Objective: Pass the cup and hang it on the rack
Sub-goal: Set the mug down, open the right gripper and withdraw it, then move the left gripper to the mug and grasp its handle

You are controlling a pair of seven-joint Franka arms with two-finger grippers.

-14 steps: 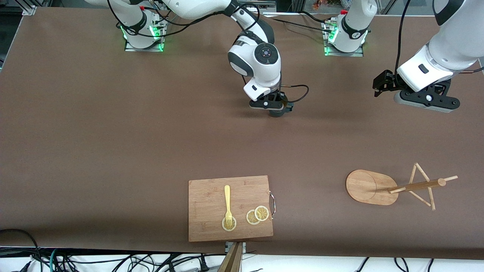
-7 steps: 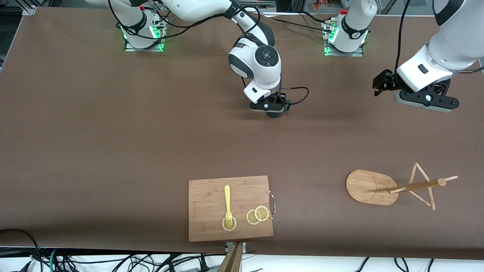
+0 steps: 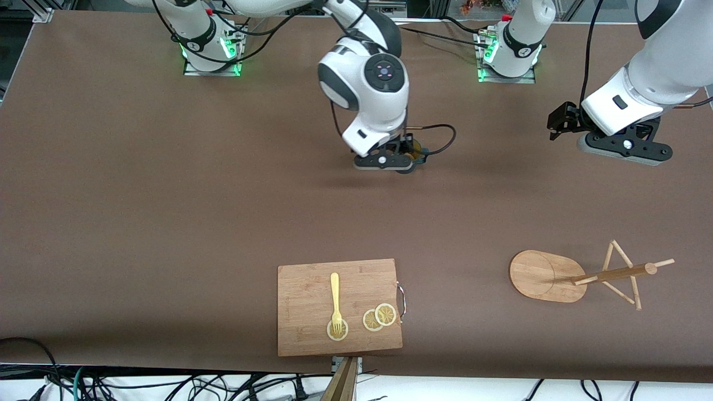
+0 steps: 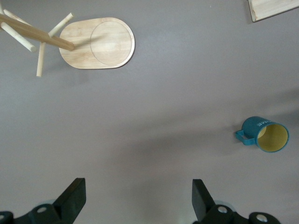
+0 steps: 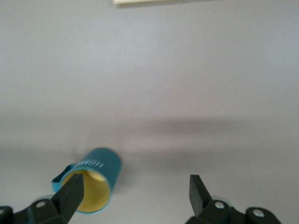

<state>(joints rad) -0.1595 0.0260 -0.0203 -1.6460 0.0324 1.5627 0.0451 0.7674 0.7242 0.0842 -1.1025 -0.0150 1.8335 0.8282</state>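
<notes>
Right gripper (image 3: 396,161), upper centre of the front view, hangs wide apart just above the teal mug (image 4: 264,135) standing on the table; lower right stands the bamboo mug tree (image 3: 562,274); upper right, left gripper (image 3: 557,123) waits, spread

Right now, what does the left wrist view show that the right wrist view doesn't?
Only the left wrist view shows the rack, standing on the table, and the open left gripper. Only the right wrist view shows the open right gripper just above the cup. Both show the cup free on the table and a corner of the cutting board.
</notes>
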